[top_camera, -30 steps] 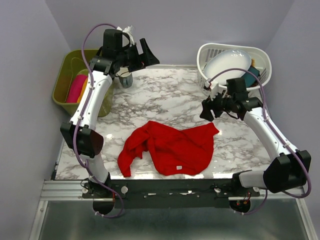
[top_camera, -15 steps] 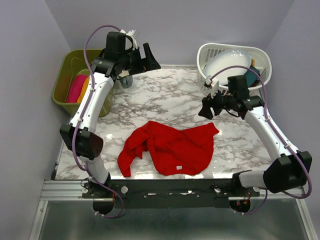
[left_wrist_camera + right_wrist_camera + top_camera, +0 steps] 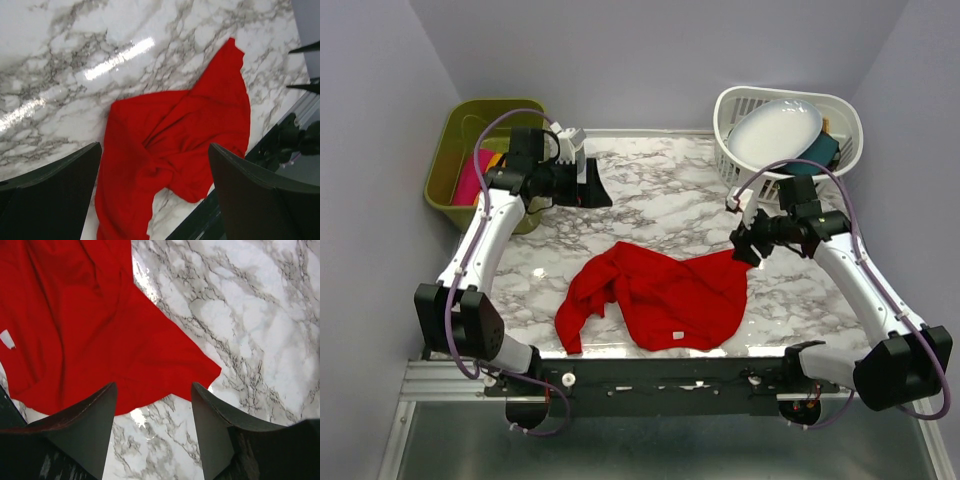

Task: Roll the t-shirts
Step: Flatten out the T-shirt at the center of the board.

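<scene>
A large red t-shirt (image 3: 665, 295) with a small white label lies crumpled on the marble table (image 3: 670, 190), near the front edge. It also shows in the left wrist view (image 3: 175, 135) and the right wrist view (image 3: 80, 325). My left gripper (image 3: 592, 188) is open and empty, above the table's back left, apart from the shirt. My right gripper (image 3: 744, 250) is open and empty, well above the shirt's right corner. Magenta and orange shirts (image 3: 478, 172) lie in the green bin.
A green bin (image 3: 455, 150) stands on the table's back left. A white basket (image 3: 840, 115) at the back right holds a white oval plate (image 3: 775, 130) and a teal item. The table's front rail (image 3: 660, 375) runs along the near edge.
My left gripper has come down and forward from the back left corner toward the table. My right gripper has dropped toward the red shirt's right corner. The shirt has not moved.
</scene>
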Motion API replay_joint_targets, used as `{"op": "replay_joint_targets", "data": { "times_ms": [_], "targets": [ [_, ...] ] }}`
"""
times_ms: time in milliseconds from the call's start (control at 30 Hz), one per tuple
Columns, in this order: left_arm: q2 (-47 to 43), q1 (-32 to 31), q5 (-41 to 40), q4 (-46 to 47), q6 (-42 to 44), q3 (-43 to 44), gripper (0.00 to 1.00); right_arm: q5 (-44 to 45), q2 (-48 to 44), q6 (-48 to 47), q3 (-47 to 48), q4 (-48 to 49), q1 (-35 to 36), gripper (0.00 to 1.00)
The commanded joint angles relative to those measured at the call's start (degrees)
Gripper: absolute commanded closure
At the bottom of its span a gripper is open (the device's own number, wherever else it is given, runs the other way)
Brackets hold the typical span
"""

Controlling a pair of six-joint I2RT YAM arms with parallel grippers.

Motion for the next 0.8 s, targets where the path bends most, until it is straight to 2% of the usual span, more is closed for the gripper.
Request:
{"op": "replay_joint_targets", "data": {
  "times_ms": [0,67,100,200,333,533,767],
  "targets": [
    [-7.63,-1.09,-1.25,-0.89,7.99,-10.01,0.01,2.62,-1.1,-9.09,-1.47,-7.38,-0.4,0.33],
    [-10.7,-1.26,-2.49,0.77,8.61,-13.63,0.01,2.36,-1.0,-16.01,-2.17,-11.15,-0.32,0.36],
    [-11.85,-1.26,-2.15,1.04,9.4,-16.61,0.01,5.06,-1.44,-17.95,-4.61,-11.17,-0.23,0.36],
    [-15.89,-2.05,-1.26,1.66,12.99,-19.79,0.01,14.01,-2.32,-21.04,-10.59,-5.47,-0.32,0.37],
    [-17.05,-2.32,-2.76,1.14,12.92,-20.51,0.01,16.86,-1.72,-27.28,-13.16,-0.55,-0.58,0.42],
    [-15.03,-2.32,-2.23,0.96,13.8,-19.72,0.01,17.48,6.72,-33.43,-10.88,4.21,-2.51,0.45],
    [-10.11,-2.32,-3.55,-1.33,17.75,-16.55,0.01,16.16,16.57,-41.7,-5.43,3.16,-5.85,0.45]
  ]
}}
